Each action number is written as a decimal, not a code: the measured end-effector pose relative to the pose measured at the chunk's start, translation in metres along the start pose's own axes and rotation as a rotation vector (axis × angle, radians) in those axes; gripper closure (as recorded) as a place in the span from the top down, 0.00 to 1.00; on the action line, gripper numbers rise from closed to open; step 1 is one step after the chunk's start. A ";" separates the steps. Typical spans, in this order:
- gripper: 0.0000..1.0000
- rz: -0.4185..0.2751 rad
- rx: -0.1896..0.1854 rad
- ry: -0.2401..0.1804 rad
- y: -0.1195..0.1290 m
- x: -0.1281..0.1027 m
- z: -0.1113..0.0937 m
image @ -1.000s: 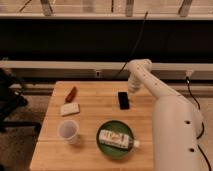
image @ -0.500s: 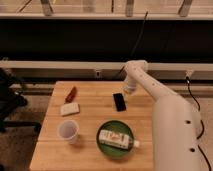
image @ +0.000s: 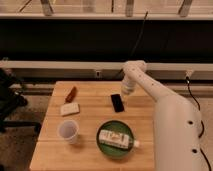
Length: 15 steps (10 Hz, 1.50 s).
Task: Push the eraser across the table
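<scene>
the white arm's bulky lower body covers the right edge of the light bamboo-coloured wooden tabletop [image: 90,150]. the claw [image: 125,92] hangs low over the far right part of the tabletop, just beside the top right corner of the small flat black rectangular eraser [image: 117,103]; whether they touch, and how the claw is set, i cannot tell. the eraser lies flat near mid-tabletop, behind the round green plate [image: 106,146].

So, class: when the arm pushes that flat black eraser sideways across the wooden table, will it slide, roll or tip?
The eraser lies flat and low on the table, so it would probably slide rather than tip or roll. The gripper sits at its far right corner; an off-centre push there may well turn it. It looks like a rigid slab, unlikely to bend.
</scene>
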 end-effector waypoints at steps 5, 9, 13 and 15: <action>0.05 -0.047 -0.015 -0.024 0.004 -0.016 0.004; 0.05 -0.089 -0.029 -0.040 0.010 -0.029 0.006; 0.05 -0.132 -0.037 -0.015 0.015 -0.071 0.015; 0.05 -0.159 -0.040 -0.009 0.013 -0.099 0.021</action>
